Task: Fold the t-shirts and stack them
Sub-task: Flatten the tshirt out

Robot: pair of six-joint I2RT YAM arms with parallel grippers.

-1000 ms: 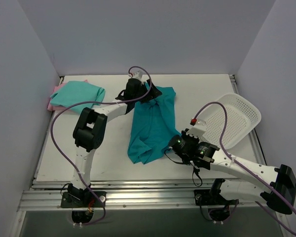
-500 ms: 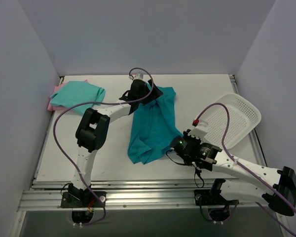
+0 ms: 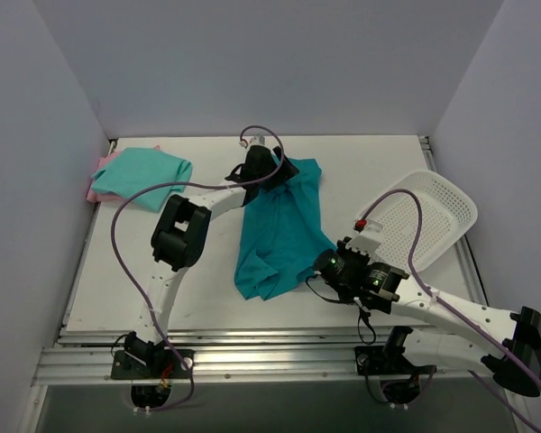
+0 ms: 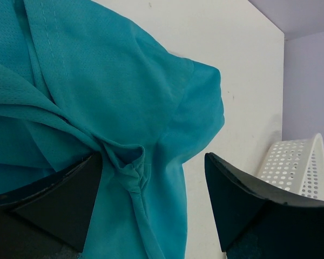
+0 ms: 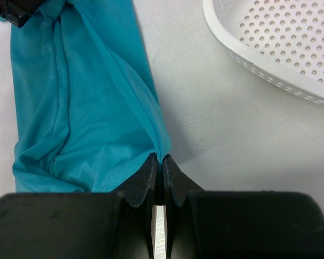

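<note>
The darker teal t-shirt (image 3: 279, 225) lies crumpled lengthwise mid-table. My left gripper (image 3: 270, 171) is at its far end, open, its fingers wide apart over a bunched seam (image 4: 132, 175) of the teal cloth (image 4: 124, 91). My right gripper (image 3: 330, 262) is shut on the shirt's near right hem (image 5: 162, 156), low at the table; the teal cloth (image 5: 81, 108) stretches away from it. The mint-green t-shirt (image 3: 142, 173) lies folded at the far left on top of the pale pink one (image 3: 94, 190), of which only an edge shows.
A white mesh basket (image 3: 426, 215) sits tilted at the right edge; it also shows in the right wrist view (image 5: 281, 43) and in the left wrist view (image 4: 297, 162). The white table (image 3: 370, 162) ends in walls at the back and sides.
The left arm has shifted a little to the right over the shirt's far end. The right gripper has edged right with the hem in it.
</note>
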